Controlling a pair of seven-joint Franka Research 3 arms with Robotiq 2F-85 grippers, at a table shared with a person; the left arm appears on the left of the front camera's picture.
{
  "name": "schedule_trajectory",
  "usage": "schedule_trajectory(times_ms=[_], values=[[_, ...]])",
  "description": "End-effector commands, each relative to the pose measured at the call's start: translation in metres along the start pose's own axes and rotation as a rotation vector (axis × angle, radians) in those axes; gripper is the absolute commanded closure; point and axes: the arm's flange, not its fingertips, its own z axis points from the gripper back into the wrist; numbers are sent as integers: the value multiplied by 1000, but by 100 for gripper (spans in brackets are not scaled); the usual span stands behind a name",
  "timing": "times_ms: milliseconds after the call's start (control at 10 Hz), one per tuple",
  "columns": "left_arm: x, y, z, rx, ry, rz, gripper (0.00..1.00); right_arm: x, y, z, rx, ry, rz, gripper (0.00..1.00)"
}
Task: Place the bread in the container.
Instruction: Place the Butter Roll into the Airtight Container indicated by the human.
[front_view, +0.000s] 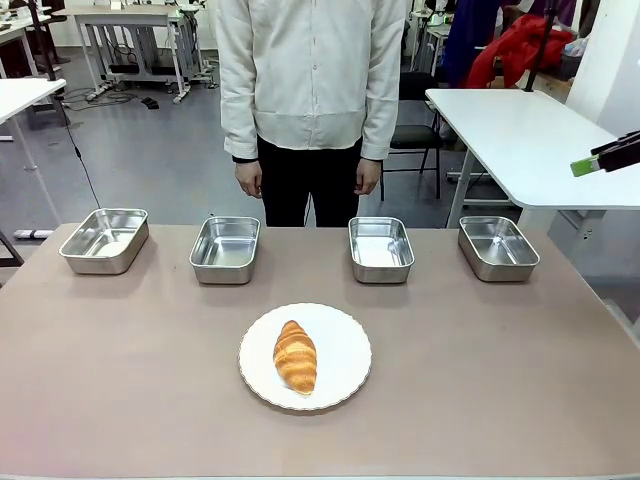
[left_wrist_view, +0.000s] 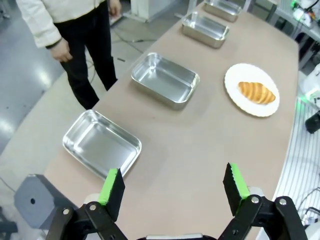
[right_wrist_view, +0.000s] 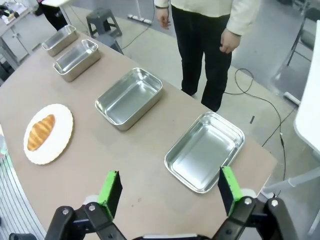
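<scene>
Tool status comes first. Your left tool (left_wrist_view: 172, 182) has its jaws spread wide, with nothing between the green pads (left_wrist_view: 111, 186). It hangs above the left end of the counter (left_wrist_view: 200, 150), near the far-left container (left_wrist_view: 100, 145). Your right tool (right_wrist_view: 169, 182) is spread just as wide and is also empty. It hangs above the opposite end of the counter, near the far-right container (right_wrist_view: 205, 152). In the front view you can see one green-tipped finger (front_view: 585, 167) of the right tool at the right edge, raised well above the counter.

The bread (front_view: 295, 356) lies on a round white plate (front_view: 340, 345) at the middle of the counter, on your side of it. Its long axis runs from you toward the far edge. It is well apart from both tools.

Beyond the plate, four shiny steel containers stand in a row along the far edge. The inner-left container (front_view: 225, 249) and the inner-right container (front_view: 381, 249) sit between the two outer ones. Each container shows a bare floor, and the bread is not yet in any of them.

At the far side, a person (front_view: 310, 80) in a pale overshirt and dark trousers stands behind the two inner containers. Both hands (front_view: 249, 178) hang at the sides, clear of the counter.
</scene>
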Motion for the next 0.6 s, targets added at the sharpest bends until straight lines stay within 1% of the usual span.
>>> schedule_trajectory(times_ms=[0, 300, 400, 500], values=[[-4, 6, 8, -26, -51, -35, 0, -3, -13, -2, 21, -32, 21, 0], [-4, 3, 14, -20, -88, -27, 0, -5, -16, 1, 22, -51, 15, 0], [-3, 0, 14, -32, -144, -7, 0, -4, -16, 2, 23, -58, 19, 0], [-2, -3, 14, -27, -154, 0, 0, -3, -15, 2, 21, -59, 21, 0]])
